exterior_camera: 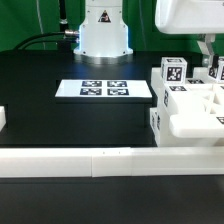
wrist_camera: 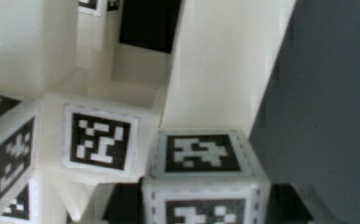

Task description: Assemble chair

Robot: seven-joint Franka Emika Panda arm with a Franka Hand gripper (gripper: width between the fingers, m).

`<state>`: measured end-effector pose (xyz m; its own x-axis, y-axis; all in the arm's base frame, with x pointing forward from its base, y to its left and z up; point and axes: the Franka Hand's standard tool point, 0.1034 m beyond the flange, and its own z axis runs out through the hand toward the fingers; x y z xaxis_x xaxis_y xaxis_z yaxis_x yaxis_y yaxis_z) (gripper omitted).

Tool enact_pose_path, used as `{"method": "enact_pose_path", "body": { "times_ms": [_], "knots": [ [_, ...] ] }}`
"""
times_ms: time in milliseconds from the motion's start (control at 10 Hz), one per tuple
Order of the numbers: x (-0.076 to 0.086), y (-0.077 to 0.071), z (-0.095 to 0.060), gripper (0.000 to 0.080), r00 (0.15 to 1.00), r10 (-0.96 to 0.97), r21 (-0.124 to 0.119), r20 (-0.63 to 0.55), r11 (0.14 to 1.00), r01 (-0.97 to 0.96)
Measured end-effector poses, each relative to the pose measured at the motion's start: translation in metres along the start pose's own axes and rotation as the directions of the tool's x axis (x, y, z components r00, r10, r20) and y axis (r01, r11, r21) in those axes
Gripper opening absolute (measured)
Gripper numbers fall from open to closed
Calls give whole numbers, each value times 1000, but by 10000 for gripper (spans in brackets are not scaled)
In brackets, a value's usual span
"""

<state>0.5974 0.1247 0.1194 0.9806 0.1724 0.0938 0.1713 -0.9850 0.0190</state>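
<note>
The chair's white pieces [exterior_camera: 188, 108] stand clustered at the exterior view's right, joined into a blocky frame with a tagged square post [exterior_camera: 172, 72] rising from it. My gripper [exterior_camera: 211, 60] hangs over the far right of the cluster. In the wrist view my gripper [wrist_camera: 203, 200] is shut on a tagged white square post [wrist_camera: 203, 155]. A dark finger [wrist_camera: 113, 202] presses one side of the post and the other finger presses the opposite side. Other tagged chair faces [wrist_camera: 100, 138] and a tall white panel [wrist_camera: 221, 70] lie just beyond it.
The marker board [exterior_camera: 105, 89] lies on the black table near the robot base [exterior_camera: 104, 30]. The long low white border rail [exterior_camera: 90, 161] runs along the near edge. A small white piece [exterior_camera: 2, 119] shows at the exterior view's left edge.
</note>
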Motion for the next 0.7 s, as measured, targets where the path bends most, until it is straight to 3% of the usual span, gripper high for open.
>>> {"method": "enact_pose_path", "body": {
  "times_ms": [300,700],
  "knots": [
    [0,0,0,282,961,276,10,-13,961,-276],
    [3,0,0,282,872,489,29,-27,872,-488]
  ]
}}
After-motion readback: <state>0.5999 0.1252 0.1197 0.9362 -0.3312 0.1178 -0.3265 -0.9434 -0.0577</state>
